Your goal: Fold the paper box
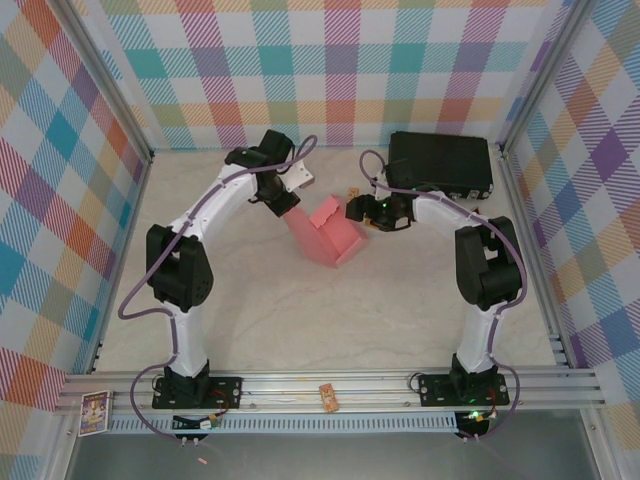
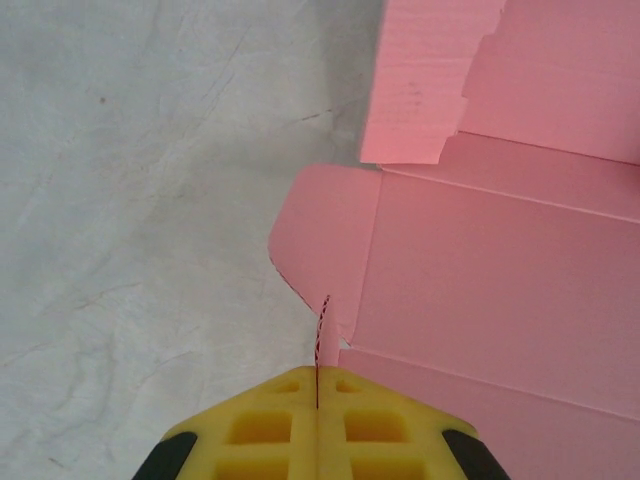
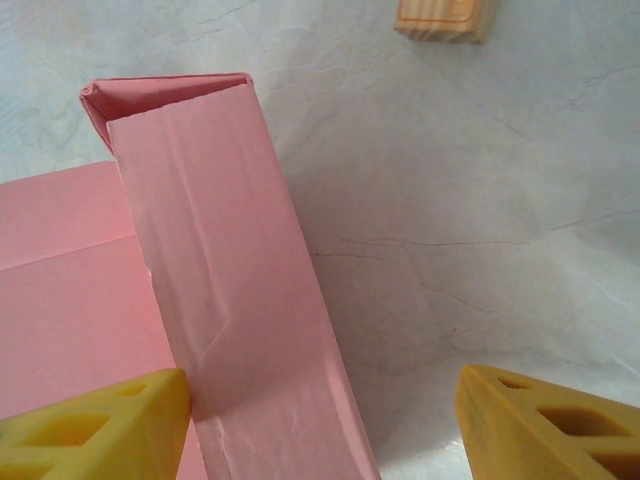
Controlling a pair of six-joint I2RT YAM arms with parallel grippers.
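One paper box [image 1: 328,232] lies mid-worktop [image 1: 260,310]. It is plain pink card, half-folded, with one long wall doubled over and standing and the lid panel raised. Two arms rise from the near edge and bend inward towards it. The left hand [image 2: 317,400] is pressed together, pinching a thin upright flap edge. The right hand [image 3: 325,385] is spread, one finger [image 3: 100,420] just beside the folded wall. Beyond lie one tan wooden block [image 3: 445,18] and one black case [image 1: 440,162].

Bright, even, diffuse light in all views, with faint soft-edged shadows and mostly sharp focus.
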